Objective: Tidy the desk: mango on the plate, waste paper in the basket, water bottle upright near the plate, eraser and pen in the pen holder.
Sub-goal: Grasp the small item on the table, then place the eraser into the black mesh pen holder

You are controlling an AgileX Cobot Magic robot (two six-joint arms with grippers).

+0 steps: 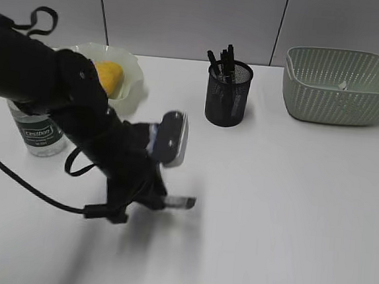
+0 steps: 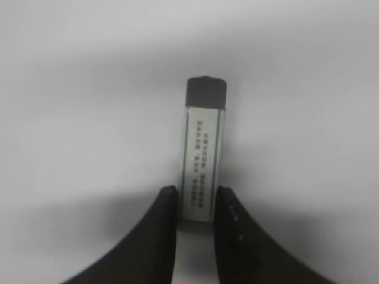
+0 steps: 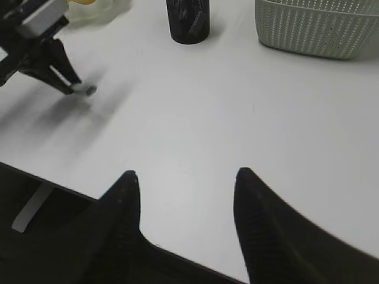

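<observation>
My left gripper (image 2: 195,198) is shut on the eraser (image 2: 204,160), a white sleeved block with a dark grey tip, held above the desk (image 1: 290,204). In the exterior view the eraser (image 1: 183,202) sticks out of the left gripper (image 1: 167,202) at the centre left. The mango (image 1: 109,76) lies on the plate (image 1: 134,71). The water bottle (image 1: 40,135) stands upright next to the plate, partly hidden by the arm. The pen holder (image 1: 228,95) holds dark pens. The basket (image 1: 340,89) has a small white bit inside. My right gripper (image 3: 186,177) is open and empty.
The right wrist view shows the pen holder (image 3: 188,21), the basket (image 3: 320,26), and the left gripper with the eraser (image 3: 83,90) over the desk near its front edge. A grey wall stands behind the desk.
</observation>
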